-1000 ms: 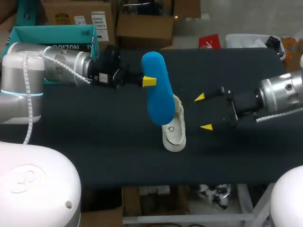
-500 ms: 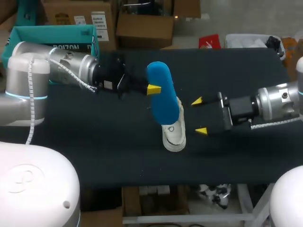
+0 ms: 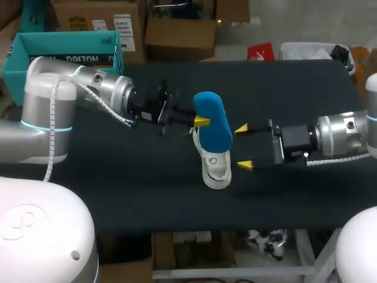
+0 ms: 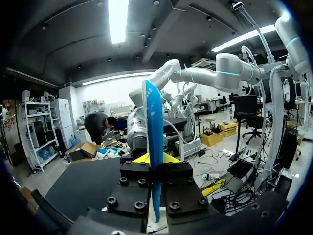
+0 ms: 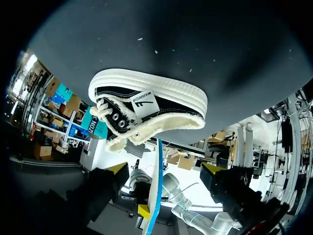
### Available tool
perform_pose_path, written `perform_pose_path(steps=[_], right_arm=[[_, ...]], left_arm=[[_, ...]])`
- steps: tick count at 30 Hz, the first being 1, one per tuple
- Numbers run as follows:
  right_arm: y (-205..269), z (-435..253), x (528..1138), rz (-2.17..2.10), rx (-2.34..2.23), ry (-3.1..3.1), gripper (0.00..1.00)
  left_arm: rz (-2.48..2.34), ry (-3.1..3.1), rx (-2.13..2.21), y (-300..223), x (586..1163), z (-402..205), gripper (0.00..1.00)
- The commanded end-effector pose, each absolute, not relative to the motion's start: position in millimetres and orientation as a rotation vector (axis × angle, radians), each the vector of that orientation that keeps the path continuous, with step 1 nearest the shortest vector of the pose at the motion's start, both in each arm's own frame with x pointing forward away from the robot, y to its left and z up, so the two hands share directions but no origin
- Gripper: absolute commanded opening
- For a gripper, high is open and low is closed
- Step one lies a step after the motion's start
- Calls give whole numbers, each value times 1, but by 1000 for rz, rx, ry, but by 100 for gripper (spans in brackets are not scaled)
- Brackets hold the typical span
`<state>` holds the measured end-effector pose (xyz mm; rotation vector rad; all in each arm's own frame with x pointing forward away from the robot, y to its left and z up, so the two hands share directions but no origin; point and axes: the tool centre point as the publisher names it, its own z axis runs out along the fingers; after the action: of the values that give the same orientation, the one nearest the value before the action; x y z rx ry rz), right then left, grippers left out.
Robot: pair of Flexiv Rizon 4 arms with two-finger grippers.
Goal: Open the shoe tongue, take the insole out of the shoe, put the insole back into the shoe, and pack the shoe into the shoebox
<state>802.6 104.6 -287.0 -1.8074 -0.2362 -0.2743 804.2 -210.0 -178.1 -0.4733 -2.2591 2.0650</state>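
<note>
A black and white shoe (image 3: 215, 170) stands in the middle of the table, its heel toward the front edge. Over its opening hangs a blue insole (image 3: 212, 127), upright, with my left gripper (image 3: 201, 121) shut on one long edge. The left wrist view shows the insole (image 4: 154, 132) edge-on between the left gripper's (image 4: 155, 159) fingers. My right gripper (image 3: 242, 147) stands open just right of the shoe, touching nothing. In the right wrist view the shoe (image 5: 146, 105) lies ahead of the right gripper (image 5: 166, 170), and the insole (image 5: 157, 191) stands between its spread fingers.
The teal shoebox (image 3: 62, 48) sits at the table's far left corner, behind my left arm (image 3: 88, 94). The black table (image 3: 118, 194) stretches bare to the shoe's left and front.
My left arm has carried the insole right and down, over the shoe's opening. My right gripper has moved left, closer to the shoe, and stays open.
</note>
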Motion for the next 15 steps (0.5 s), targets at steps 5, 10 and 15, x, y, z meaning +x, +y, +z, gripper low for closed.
perform_pose_path(steps=[5,10,15], right_arm=[[113,-284,795,-294,-1775,-244,50],[123,-278,793,-297,-1771,-255,40],[127,-275,790,-302,-1770,-258,39]], left_arm=[[2069,-2241,-481,-225,808,-196,0],[2060,-2272,-522,-233,805,-200,0],[2063,-2285,-540,-238,803,-204,0]])
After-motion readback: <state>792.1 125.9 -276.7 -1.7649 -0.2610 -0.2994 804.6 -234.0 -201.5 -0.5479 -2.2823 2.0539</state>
